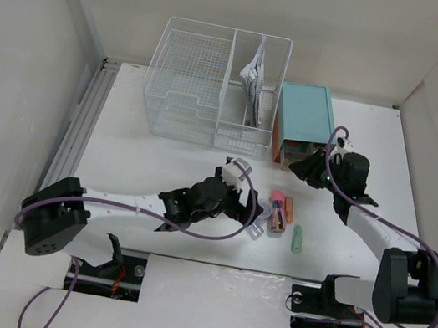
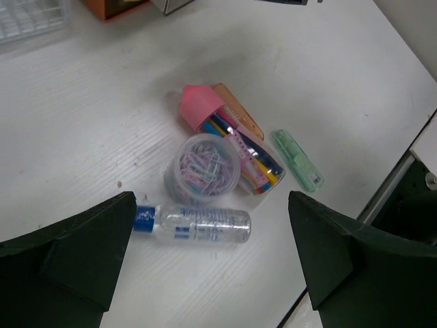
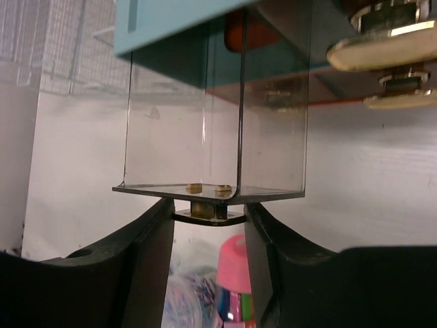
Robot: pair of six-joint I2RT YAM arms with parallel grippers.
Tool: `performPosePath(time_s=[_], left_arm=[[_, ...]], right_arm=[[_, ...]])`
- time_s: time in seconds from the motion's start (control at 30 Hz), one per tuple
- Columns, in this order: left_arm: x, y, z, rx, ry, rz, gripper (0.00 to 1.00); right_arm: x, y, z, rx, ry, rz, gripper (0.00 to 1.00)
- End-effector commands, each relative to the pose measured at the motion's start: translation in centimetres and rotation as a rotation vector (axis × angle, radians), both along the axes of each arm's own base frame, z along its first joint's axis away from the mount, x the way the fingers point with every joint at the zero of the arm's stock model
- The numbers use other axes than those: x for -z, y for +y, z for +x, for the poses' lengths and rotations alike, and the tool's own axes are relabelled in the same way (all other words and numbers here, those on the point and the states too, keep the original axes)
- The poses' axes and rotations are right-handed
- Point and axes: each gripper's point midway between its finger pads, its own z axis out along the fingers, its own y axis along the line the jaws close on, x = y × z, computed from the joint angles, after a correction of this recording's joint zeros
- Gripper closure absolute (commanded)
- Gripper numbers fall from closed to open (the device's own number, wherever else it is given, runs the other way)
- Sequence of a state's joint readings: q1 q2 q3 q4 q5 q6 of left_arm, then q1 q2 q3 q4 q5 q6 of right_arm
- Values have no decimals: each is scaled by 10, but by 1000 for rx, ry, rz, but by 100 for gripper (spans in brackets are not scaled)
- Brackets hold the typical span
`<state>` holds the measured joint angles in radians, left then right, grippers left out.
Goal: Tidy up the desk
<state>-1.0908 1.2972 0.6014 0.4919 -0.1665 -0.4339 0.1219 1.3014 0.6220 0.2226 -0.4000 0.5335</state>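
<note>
White desk, rigid: left hand spread over clip jar; right hand clamps knob of clear drawer, probably light.

One each: basket, drawer box, clip tub, bottle, case (pink-capped), green stick.

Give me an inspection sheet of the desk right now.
Surface: white desk, no spills seen.
Job's things: basket holds a striped cloth in its right compartment; teal box has its clear drawer partly out.
Clutter: clip jar, pencil case, green stick and bottle bunched mid-desk.
Grippers: left gripper open above the clutter; right gripper pinching the drawer's handle.
Cables: purple cables along both arms.
Surroundings: white walls on three sides; rail at the left edge.
</note>
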Motion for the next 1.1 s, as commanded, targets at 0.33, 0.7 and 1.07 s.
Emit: performPosePath(time_s=[0.33,0.7,1.07], left_arm=[[54,-48,4,206,-73,366,8],[75,-49,15,180,-88,474,9],[75,-57,27,179,-100,474,21]], right_arm=[[-11,28,-49,-341,-20,72,68],[-57,39,-70,-487,-174,99,29],[-95,25,-66,-469,-298,78,29]])
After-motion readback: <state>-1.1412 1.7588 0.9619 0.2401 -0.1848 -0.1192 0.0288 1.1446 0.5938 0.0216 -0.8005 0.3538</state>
